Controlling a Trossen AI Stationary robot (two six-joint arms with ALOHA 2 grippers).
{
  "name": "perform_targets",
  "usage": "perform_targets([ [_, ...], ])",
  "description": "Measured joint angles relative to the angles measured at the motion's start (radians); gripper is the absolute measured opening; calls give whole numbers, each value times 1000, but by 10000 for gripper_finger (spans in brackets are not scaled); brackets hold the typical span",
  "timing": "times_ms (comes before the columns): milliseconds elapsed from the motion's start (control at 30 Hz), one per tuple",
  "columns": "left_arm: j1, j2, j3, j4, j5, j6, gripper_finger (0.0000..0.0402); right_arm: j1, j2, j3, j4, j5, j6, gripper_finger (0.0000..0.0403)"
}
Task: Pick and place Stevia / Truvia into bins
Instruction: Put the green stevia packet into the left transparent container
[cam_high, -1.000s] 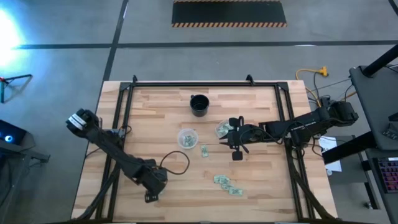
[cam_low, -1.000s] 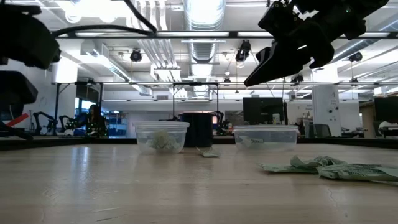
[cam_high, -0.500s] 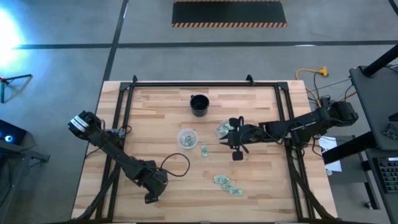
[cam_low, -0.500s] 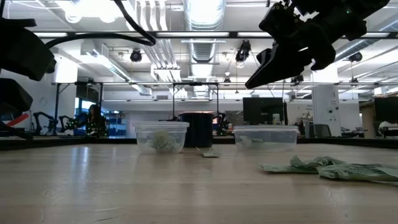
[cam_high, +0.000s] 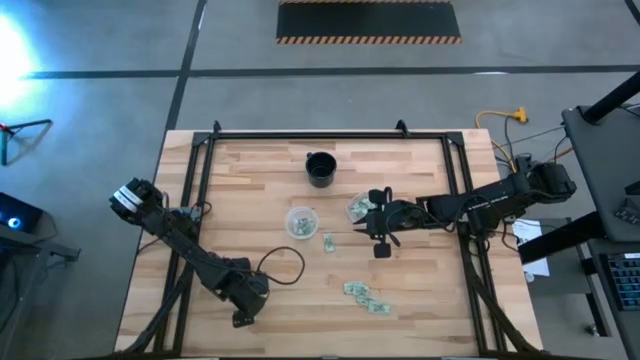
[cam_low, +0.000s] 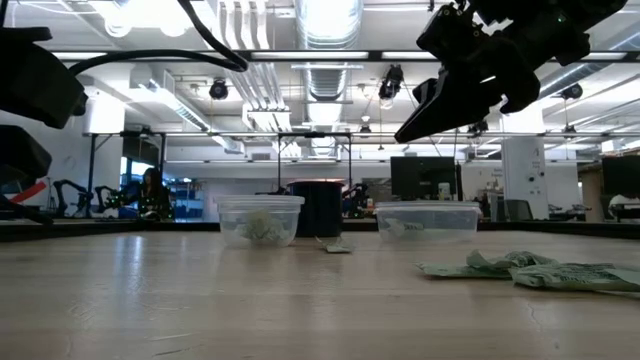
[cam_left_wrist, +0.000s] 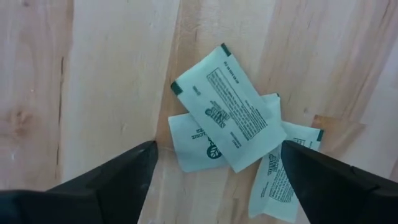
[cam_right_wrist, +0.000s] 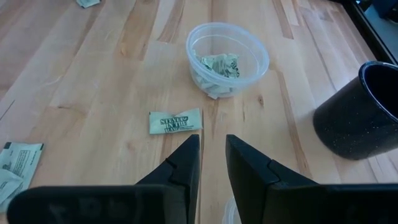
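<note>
- Picking step: my left pincer (cam_left_wrist: 217, 149), well apart from the right bin (cam_high: 357, 207), gapes wide; next, close on a packet (cam_left_wrist: 227, 106).
- My right pincer (cam_right_wrist: 212, 142) hovers just beside that bin, nearly closed, seemingly empty.

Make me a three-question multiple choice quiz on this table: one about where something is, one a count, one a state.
1. Where does the single packet lie?
A on the floor
B on the table beside a clear cup
C in an end effector
2. How many clear cups are there?
A one
B two
C four
3. The left end effector is:
A open and empty
B shut on a packet
C shut on a spoon

Answers:
1. B: it lies flat on the wood near that cup.
2. B: the low view shows two clear cups.
3. A: its fingers stand wide apart above the packets, gripping none.
</note>
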Motion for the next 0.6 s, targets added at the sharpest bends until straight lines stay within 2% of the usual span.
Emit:
perform_targets([
  [600, -5, 2, 0, -26, -5, 33, 224, 0, 0, 0, 5, 1, -3, 68],
])
